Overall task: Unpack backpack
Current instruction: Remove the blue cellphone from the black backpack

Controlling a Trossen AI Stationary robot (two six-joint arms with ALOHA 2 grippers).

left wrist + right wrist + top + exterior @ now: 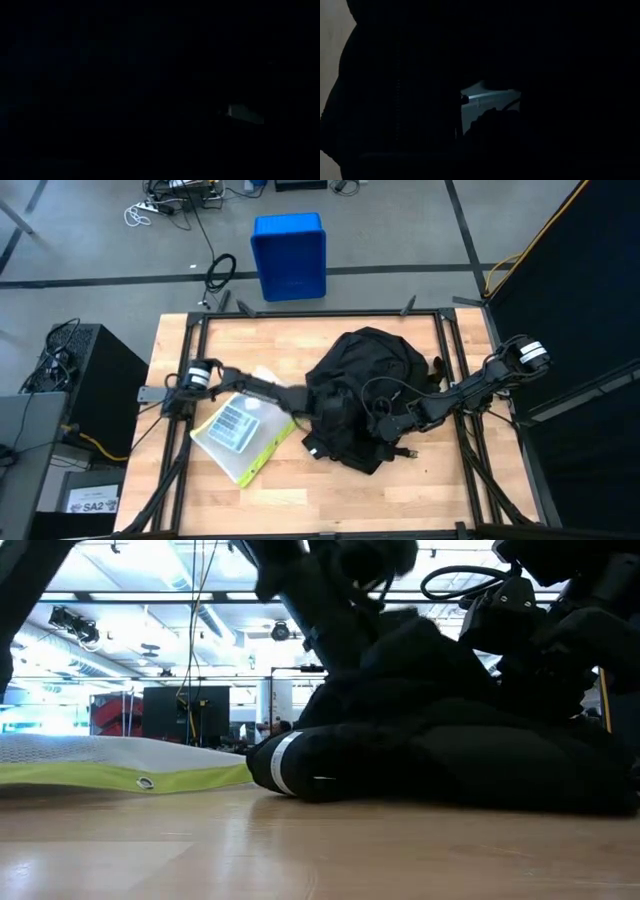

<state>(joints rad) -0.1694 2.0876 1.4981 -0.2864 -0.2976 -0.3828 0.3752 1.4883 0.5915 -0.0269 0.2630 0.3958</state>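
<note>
On the tabletop (330, 490), a clear yellow-edged pouch (240, 435) lies flat beside the black backpack (365, 370), which slumps at the middle. The left pincer is buried inside the bag; I cannot tell its state. The right pincer (385, 425) is closed at the backpack's near edge. Pulling blind could snag fabric and drag the backpack over the pouch. A blue bin (290, 255) stands on the floor beyond.

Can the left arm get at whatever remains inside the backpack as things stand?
Probably yes. The left gripper is out of sight inside the backpack, which lies on the table. The right gripper pinches the fabric from the other side. What is left inside cannot be seen.
</note>
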